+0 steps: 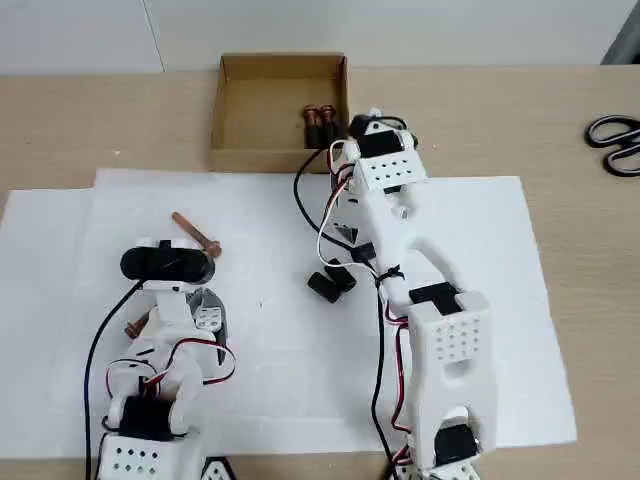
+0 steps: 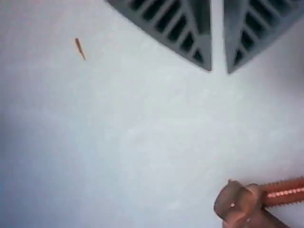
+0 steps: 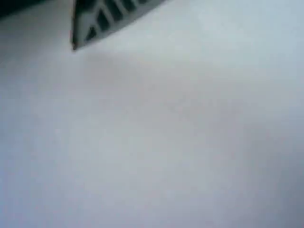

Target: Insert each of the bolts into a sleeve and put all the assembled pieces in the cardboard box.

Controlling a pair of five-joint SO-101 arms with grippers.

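The cardboard box (image 1: 232, 110) stands at the back of the table, with copper assembled pieces (image 1: 320, 125) in its right corner. A loose copper bolt (image 1: 195, 234) lies on the white paper (image 1: 270, 350) left of centre. My left gripper (image 1: 208, 312) points down at the paper, shut with nothing in it (image 2: 217, 70). Beside it lies another copper bolt (image 1: 137, 325), whose hex head and threaded shank (image 2: 240, 205) lie a short way from the fingertips. My right gripper (image 1: 330, 282) hangs low over the paper's middle, in front of the box.
Scissors (image 1: 615, 140) lie at the table's back right. The right arm (image 1: 400, 200) stretches from the front edge up to the box's right corner, with cables looping beside it. A tiny brown sliver (image 2: 80, 48) lies on the paper.
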